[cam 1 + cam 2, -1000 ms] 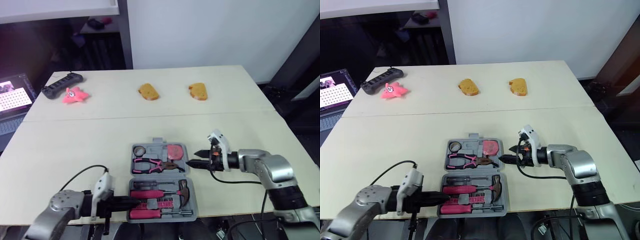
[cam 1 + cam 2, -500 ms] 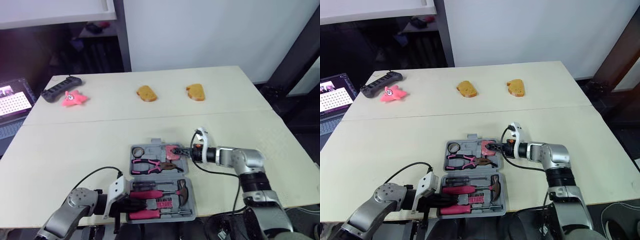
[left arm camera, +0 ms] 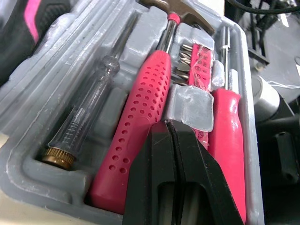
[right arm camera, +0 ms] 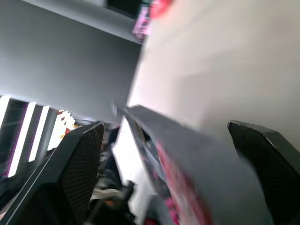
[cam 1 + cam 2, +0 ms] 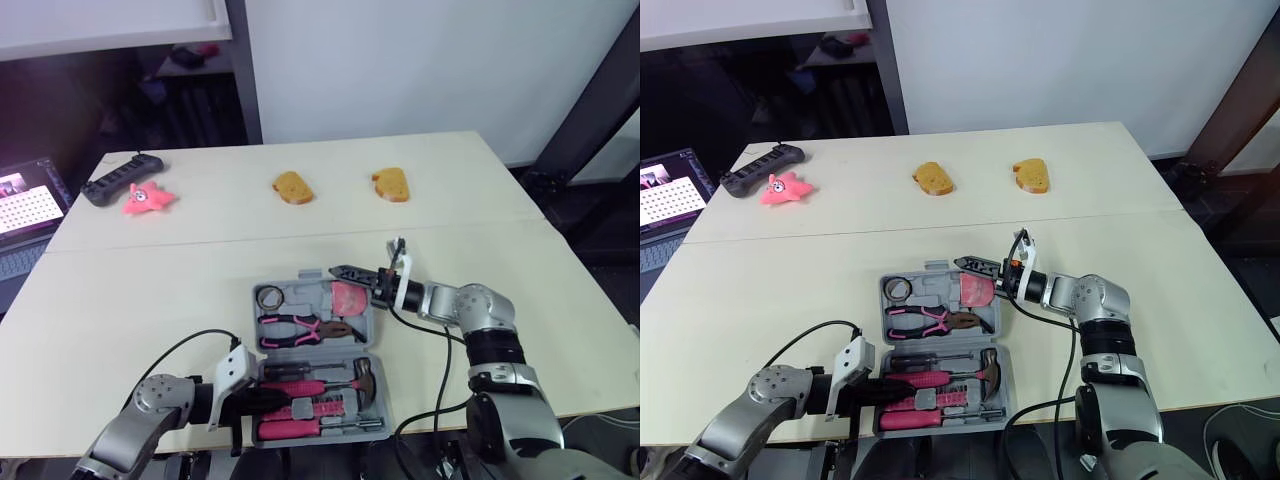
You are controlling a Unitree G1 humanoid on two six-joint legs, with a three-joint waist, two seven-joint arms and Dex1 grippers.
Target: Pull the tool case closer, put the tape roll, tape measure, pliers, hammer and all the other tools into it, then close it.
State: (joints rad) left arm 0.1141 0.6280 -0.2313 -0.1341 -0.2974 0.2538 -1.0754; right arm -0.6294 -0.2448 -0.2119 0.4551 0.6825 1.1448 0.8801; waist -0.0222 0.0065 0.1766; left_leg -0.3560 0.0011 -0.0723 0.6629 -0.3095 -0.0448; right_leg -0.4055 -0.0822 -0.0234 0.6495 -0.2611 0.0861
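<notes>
Tool case [image 5: 305, 295], right gripper [image 5: 337, 270] spread at far rim

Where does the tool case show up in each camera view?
Left eye view: tool case lower centre, open on the table.
Right eye view: lower centre again.
Left wrist view: grey moulded tray under the shut left gripper.
Right wrist view: grey edge inside the open right gripper.
Shared landmark: pink-handled hammer, eye and left wrist views.

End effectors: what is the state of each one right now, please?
Left end effector: closed, holding nothing, tips over the tool case's near half.
Right end effector: open, fingers astride the case's far edge.
</notes>
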